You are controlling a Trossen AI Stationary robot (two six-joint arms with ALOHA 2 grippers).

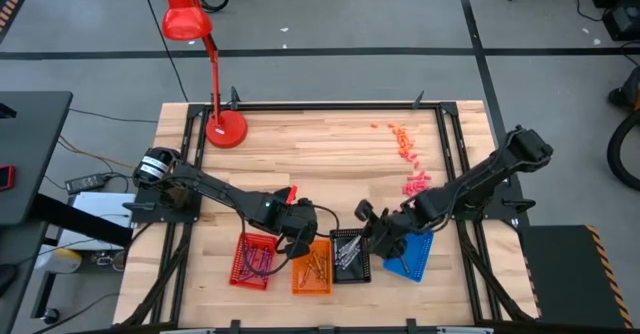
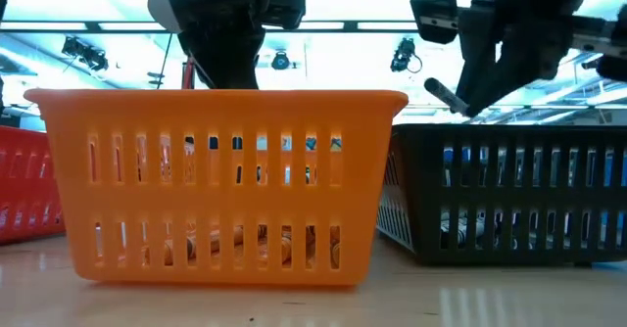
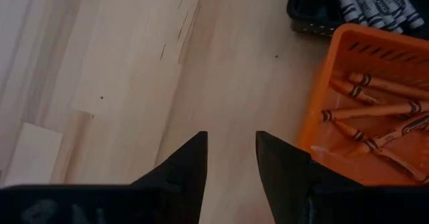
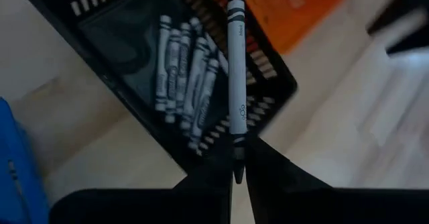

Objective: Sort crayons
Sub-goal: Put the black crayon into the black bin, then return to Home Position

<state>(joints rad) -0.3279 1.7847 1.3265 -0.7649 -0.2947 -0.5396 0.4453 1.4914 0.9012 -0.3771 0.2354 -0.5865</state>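
Gripping a grey-white crayon [image 4: 236,70] aslant, right claw [image 4: 237,158] (pinched closed) over black tray [image 4: 117,23]

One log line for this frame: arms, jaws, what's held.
right gripper: jaws shut on white crayon, above black tray | left gripper: jaws open, empty, beside orange tray

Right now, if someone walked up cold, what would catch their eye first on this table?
Probably the right gripper, shut on a grey-white crayon above the black tray, where matching crayons lie. Next, the row of red, orange, black and blue trays along the near edge, and the red desk lamp at the far left corner.
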